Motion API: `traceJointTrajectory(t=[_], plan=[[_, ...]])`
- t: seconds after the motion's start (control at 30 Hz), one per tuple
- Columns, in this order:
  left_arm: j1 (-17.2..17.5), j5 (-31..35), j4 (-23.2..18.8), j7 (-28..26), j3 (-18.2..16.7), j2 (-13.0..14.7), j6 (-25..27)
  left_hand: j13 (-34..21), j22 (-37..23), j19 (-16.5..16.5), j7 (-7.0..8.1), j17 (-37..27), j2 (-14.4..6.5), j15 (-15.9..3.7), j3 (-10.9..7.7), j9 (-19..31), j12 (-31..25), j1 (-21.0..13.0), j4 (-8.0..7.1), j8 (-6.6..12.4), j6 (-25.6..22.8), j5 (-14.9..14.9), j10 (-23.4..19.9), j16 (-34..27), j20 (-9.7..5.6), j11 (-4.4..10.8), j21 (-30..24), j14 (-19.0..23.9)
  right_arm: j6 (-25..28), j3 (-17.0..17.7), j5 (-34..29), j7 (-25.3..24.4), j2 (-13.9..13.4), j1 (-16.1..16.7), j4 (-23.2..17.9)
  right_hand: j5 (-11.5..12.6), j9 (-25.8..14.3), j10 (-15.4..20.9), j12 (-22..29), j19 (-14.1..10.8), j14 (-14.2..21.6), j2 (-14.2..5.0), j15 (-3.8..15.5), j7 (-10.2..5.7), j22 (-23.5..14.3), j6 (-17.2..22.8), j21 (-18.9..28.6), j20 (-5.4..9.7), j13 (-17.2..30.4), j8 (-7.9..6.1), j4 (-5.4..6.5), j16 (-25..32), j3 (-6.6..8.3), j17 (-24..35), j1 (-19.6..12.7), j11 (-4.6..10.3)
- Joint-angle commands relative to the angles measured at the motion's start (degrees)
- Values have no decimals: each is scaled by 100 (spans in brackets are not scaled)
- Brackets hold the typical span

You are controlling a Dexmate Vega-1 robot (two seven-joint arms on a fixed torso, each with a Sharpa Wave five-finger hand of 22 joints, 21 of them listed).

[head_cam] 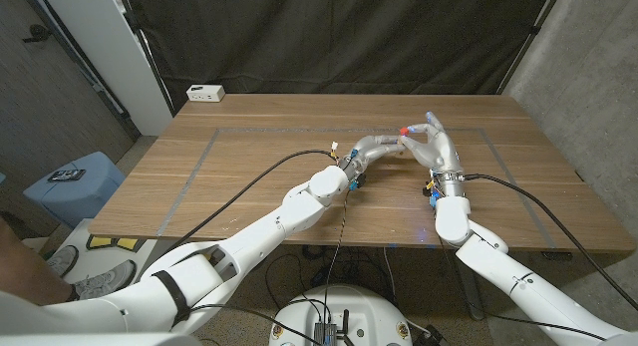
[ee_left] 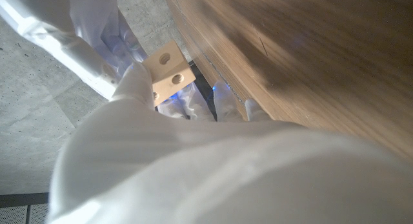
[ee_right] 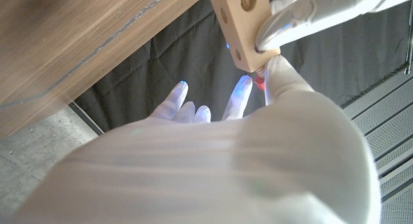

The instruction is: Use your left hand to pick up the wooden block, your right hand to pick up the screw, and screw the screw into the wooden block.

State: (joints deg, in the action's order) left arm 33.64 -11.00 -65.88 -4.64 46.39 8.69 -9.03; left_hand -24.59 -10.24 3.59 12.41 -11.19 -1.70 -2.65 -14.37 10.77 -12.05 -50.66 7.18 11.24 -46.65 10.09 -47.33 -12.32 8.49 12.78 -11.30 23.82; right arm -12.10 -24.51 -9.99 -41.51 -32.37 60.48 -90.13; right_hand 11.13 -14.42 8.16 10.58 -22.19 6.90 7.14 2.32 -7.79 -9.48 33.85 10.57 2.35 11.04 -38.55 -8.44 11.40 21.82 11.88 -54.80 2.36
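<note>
Above the middle of the table my two hands meet fingertip to fingertip. My left hand grips the pale wooden block, which has round holes in its faces and a brass insert on one side. My right hand pinches the red-headed screw with its other fingers spread. In the right wrist view the screw's red head sits right under a corner of the block, nearly touching it. A short bit of the screw's shaft shows between them.
A white power strip lies at the table's far left corner. A blue stool stands on the floor left of the table. Black curtain hangs behind. Cables trail from both arms over the near edge.
</note>
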Motion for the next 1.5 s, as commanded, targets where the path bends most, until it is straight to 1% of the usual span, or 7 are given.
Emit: traceJointTrajectory(t=[0.03,0.3,0.43,0.5,0.97,1.23,1.5], plan=[[15,-12,-16,-19,3,-3,37,-13,-23,14,9,1,17,-369,-22,10,-25,-65,27,27,-50,31,-20,-1,3,-20,-33,51,-61,18,71,108,-45,29,-4,-18,13,-56,-12,41,-47,22,45,-5,-10,-75,-19,-10,21,45,18,-6,7,5,73,11],[64,-17,-99,-65,-10,23,75,-13,-23,13,3,5,11,-367,-40,9,-28,-119,66,31,-63,29,-25,0,5,-19,-33,52,-88,30,126,166,-49,49,-15,-27,79,-197,-24,119,-139,36,-9,5,-12,-300,-25,-47,23,193,55,-18,-6,9,229,-79],[86,-23,-126,-80,-17,32,69,-13,-23,12,-13,5,1,-373,-51,9,-30,-145,82,34,-72,29,-25,4,4,-19,-32,42,-115,27,142,205,-56,50,-10,-29,98,-229,-19,144,-167,38,-36,37,-12,-375,-24,-61,23,242,73,-19,-15,11,296,-81],[94,-28,-133,-88,-22,33,68,-8,-23,9,-36,13,-8,-381,-89,8,-26,-253,144,38,-82,32,-20,8,1,-18,-31,43,-105,28,140,215,-59,51,-17,-36,112,-258,-15,170,-189,-11,-67,70,-14,-405,-23,-78,24,271,123,-14,-18,17,390,-109],[95,-57,-81,-80,-39,25,37,-9,-22,-2,-50,27,-15,-404,-168,7,-27,-501,245,48,-113,38,-17,35,-6,-23,-27,-13,-111,52,221,365,-100,51,-65,-49,161,-430,-3,295,-316,-262,-192,179,-17,-741,-18,-139,24,485,379,-3,-82,29,923,-272],[56,-78,-9,-36,-42,8,9,-9,-22,-8,-79,25,-21,-400,-191,7,-25,-579,250,58,-137,37,-14,36,-2,-26,-25,-28,-157,52,244,403,-93,25,-29,-17,169,-469,7,342,-364,-336,-224,211,-18,-814,-16,-166,23,536,447,-3,-126,24,1087,-326],[50,-119,0,-21,-62,4,35,-10,-22,-12,-72,23,-10,-398,-184,7,-27,-577,232,56,-134,31,-18,33,-2,-26,-24,-27,-226,60,317,486,-99,13,-3,6,187,-533,5,424,-424,-344,-251,202,-17,-917,-26,-221,21,607,454,-12,-167,12,1179,-344]])
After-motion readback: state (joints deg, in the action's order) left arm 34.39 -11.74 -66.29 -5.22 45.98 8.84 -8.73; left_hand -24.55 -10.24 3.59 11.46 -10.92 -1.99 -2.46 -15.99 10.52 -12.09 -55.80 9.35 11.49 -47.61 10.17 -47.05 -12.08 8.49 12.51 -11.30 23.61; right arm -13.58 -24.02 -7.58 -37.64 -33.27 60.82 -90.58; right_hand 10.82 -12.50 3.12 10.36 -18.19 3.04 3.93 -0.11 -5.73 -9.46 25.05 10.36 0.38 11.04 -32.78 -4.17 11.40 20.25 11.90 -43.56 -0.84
